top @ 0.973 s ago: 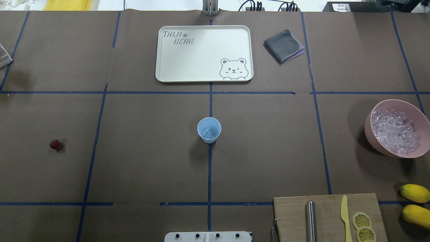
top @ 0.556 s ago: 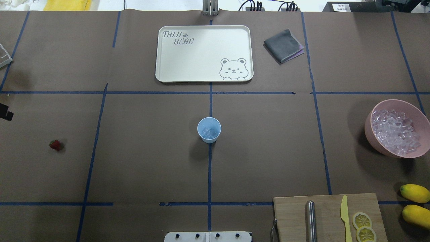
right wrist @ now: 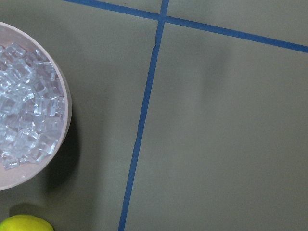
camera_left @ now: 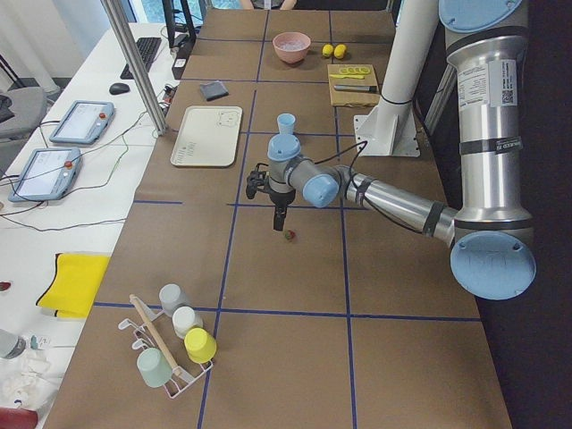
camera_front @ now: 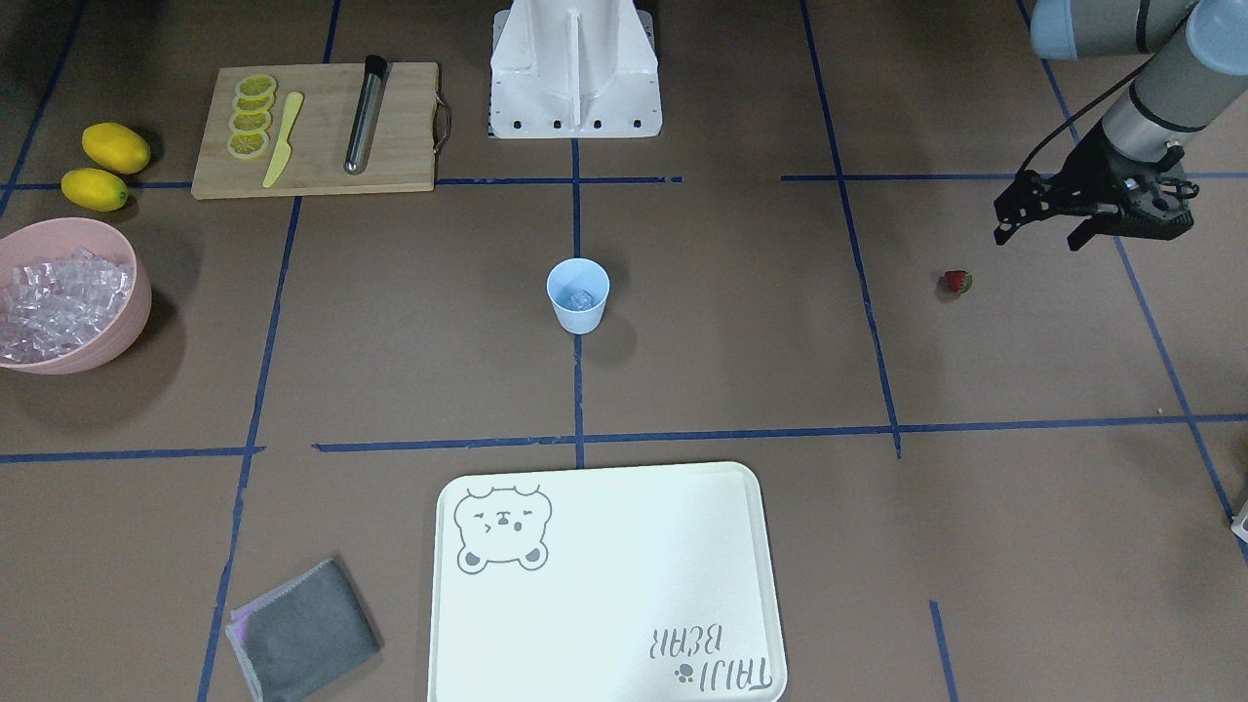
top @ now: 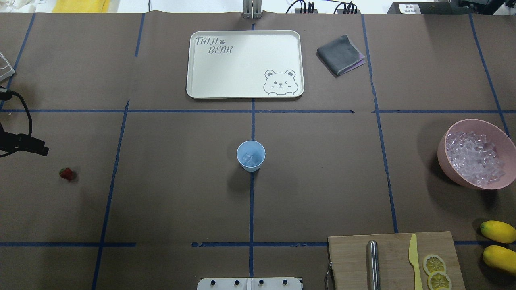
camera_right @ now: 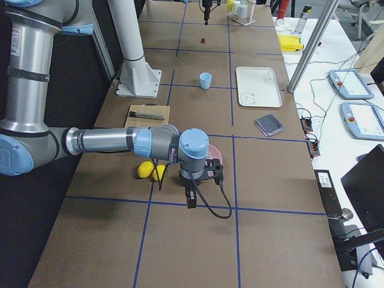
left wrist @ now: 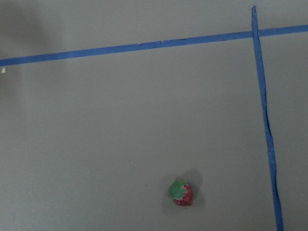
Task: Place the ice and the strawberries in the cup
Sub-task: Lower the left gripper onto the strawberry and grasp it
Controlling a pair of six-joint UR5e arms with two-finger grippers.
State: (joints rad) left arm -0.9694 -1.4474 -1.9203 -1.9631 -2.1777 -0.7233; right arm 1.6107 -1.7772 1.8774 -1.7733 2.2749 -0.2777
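Note:
The pale-blue cup (top: 250, 155) stands upright at the table's centre, with a few clear ice cubes (top: 250, 159) inside; it also shows in the front view (camera_front: 578, 295). The pink bowl (top: 453, 175) at the right holds many ice cubes (top: 475, 157). The strawberry (top: 66, 173) lies on the table at the far left and shows in the left wrist view (left wrist: 182, 192). My left gripper (camera_front: 1038, 237) is open and empty above the table, a little beside the strawberry (camera_front: 957, 283). My right gripper (camera_right: 191, 198) hovers next to the bowl; I cannot tell its state.
A white bear tray (top: 193, 64) and a grey cloth (top: 340, 54) lie at the back. A cutting board (top: 350, 257) holds a metal rod, a yellow knife and lemon slices. Two lemons (top: 498, 231) lie at the right. A rack of cups (camera_left: 174, 344) stands far left.
My left gripper has come into the overhead view from the left edge and moved toward the strawberry. The cup, strawberry and bowl have not moved.

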